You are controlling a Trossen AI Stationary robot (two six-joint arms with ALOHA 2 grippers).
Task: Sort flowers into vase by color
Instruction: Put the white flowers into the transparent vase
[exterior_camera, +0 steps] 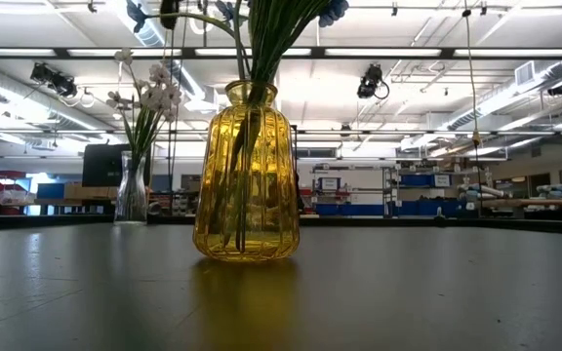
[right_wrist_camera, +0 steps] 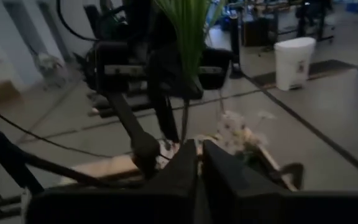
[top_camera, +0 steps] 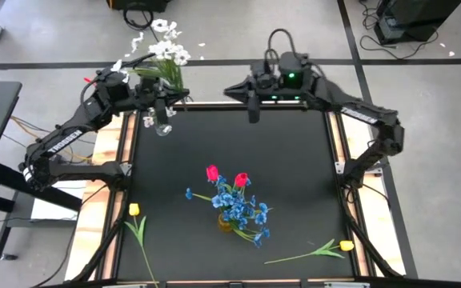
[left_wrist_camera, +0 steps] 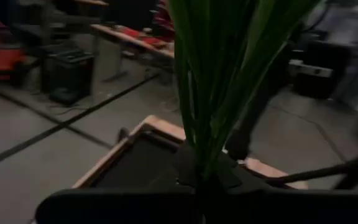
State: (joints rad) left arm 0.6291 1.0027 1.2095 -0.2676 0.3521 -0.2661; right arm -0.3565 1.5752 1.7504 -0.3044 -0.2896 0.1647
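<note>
From my remote station: on the counter [top_camera: 294, 160], one yellow vase [top_camera: 226, 222] carries blue sprays [top_camera: 242, 210] and two red tulips [top_camera: 212, 172]; two yellow tulips [top_camera: 134, 210] lie loose; left pincer [top_camera: 163, 102] grips white sprays [top_camera: 166, 50] over one clear vase [top_camera: 163, 126]; right pincer [top_camera: 253, 110] narrow, moving at the far edge.

Big open lab/workshop: ceiling strip lights [exterior_camera: 57, 51], exposed ducts, shelving w/ blue bins [exterior_camera: 422, 180], concrete floor [top_camera: 46, 44].
</note>
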